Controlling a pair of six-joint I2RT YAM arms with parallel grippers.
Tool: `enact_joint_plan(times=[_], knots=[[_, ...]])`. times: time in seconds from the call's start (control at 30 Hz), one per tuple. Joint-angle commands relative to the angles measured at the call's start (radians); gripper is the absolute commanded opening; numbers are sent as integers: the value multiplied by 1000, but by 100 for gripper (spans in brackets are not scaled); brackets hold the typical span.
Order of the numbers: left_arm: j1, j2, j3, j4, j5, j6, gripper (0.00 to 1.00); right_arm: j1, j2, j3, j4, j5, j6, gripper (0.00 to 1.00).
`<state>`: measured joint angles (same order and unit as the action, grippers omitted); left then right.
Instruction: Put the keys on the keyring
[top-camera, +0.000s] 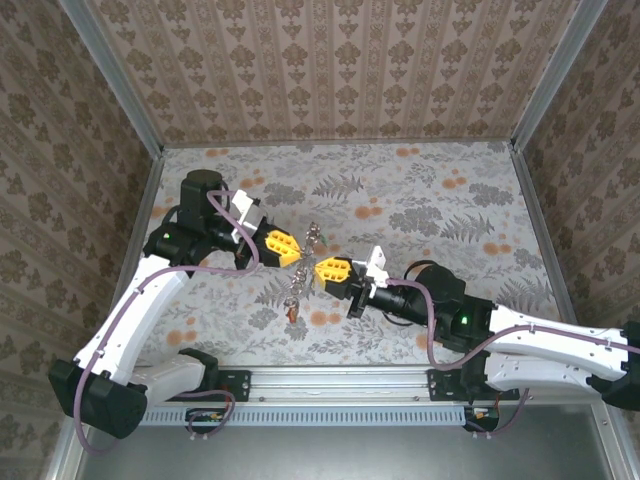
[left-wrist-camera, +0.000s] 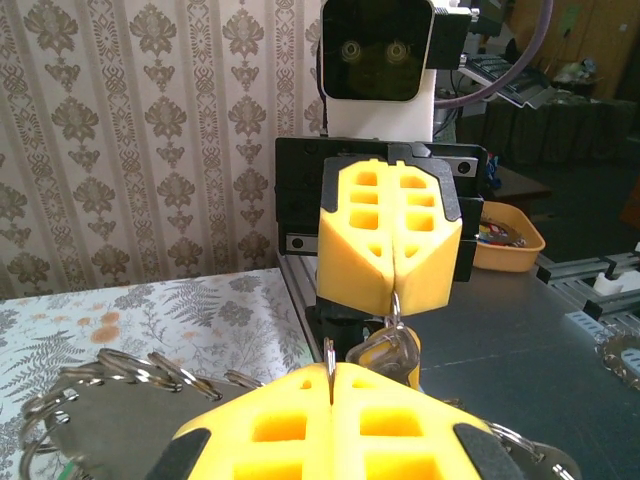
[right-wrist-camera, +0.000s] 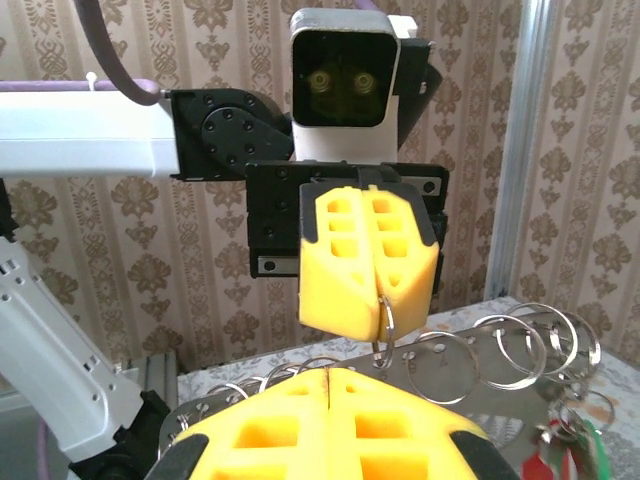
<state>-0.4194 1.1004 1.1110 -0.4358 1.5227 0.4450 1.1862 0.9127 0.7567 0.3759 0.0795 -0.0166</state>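
**Tip-to-tip pinch in mid-air, set to thread**

Clamps left gripper shut on keyring, edge-on, likely presenting its loop. Hangs other keys beneath, off table. Pinches right gripper closed on a thin ring, facing left, probably lined up for threading.

Counter: covered in a pale print of grey fern leaves and orange blossoms, with aluminium rails along its sides. A small cluster of keys sits over the print near the middle, toward the near edge. Cannot tell whether it rests on the surface or hangs above it.
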Motion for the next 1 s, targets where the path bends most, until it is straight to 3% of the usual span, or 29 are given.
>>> enact_joint_plan(times=[0.0,0.97], knots=[[9,-3,12,-11,57,35,0,7,-6,-11,79,83,-23,0],[22,-21,17,-20,67,39,0,-20,51,1,124,100,-33,0]])
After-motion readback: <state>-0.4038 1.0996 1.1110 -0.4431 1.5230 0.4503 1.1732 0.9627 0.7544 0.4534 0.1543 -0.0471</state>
